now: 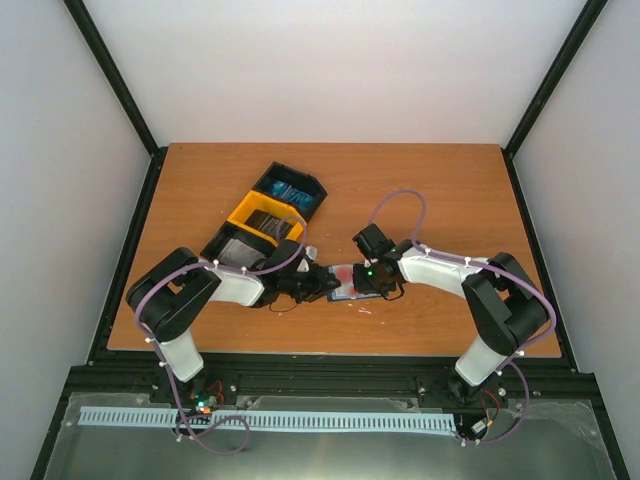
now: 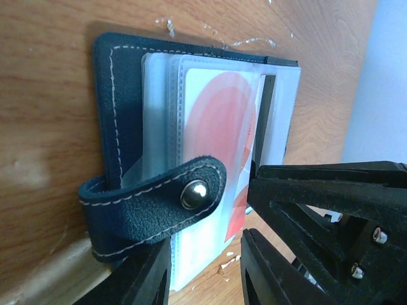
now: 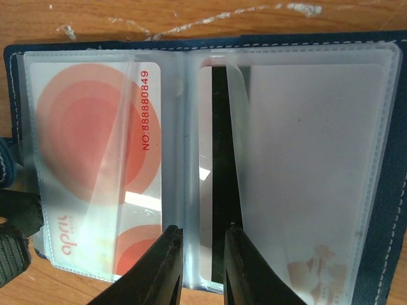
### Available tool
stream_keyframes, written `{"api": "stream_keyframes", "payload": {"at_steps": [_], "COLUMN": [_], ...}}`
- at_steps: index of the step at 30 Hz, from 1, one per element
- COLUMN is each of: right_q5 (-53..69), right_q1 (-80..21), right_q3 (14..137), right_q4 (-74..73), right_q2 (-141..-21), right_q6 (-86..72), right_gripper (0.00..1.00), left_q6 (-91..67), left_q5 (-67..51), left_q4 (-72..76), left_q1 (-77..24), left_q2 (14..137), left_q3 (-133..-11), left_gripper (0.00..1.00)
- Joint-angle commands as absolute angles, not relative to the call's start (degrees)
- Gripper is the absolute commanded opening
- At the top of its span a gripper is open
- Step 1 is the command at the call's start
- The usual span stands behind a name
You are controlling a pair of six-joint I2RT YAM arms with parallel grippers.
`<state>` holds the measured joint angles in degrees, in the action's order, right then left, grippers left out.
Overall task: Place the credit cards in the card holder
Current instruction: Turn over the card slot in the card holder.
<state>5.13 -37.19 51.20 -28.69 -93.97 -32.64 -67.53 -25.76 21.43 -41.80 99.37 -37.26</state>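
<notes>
The card holder (image 1: 344, 287) lies open and flat on the table (image 1: 450, 190), about the middle of its near half, with the black-and-yellow bin tray (image 1: 240, 213) off at its 10 o'clock. The two arms meet over it, the left pincer (image 2: 205, 244) coming in from 9 o'clock and the right pincer (image 3: 202, 230) from 3 o'clock. A white card with a red circle (image 3: 95, 140) sits inside a clear pocket on one leaf. A second card with a dark stripe (image 3: 219, 140) sits in the next pocket, by the spine. The left pincer stands partly wide, its fingers apart at the holder's left edge beside the snap strap (image 2: 152, 203), gripping nothing that shows. The right pincer is narrow, its tips on either side of the striped card's edge by the spine; whether they pinch it I cannot tell.
</notes>
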Motion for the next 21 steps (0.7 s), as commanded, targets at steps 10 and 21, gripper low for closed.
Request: {"api": "stream_keyframes", "payload": {"at_steps": [10, 21], "right_q5": [4.92, 0.95], "right_q1": [-36.39, -36.17], "right_q3": [47.49, 48.60], "right_q4": [-30.27, -31.61], "right_q2": [-94.86, -89.87], "right_q6": [-33.61, -34.35], "right_gripper": [0.20, 0.20], "left_q6": [-70.38, -69.18], "left_q5": [-31.30, -32.56], "left_q4": [29.56, 30.97], "left_q1": [-42.19, -42.23], "left_q2": [101.96, 103.83], "left_q3": [-40.12, -42.55], "left_gripper": [0.33, 0.33]}}
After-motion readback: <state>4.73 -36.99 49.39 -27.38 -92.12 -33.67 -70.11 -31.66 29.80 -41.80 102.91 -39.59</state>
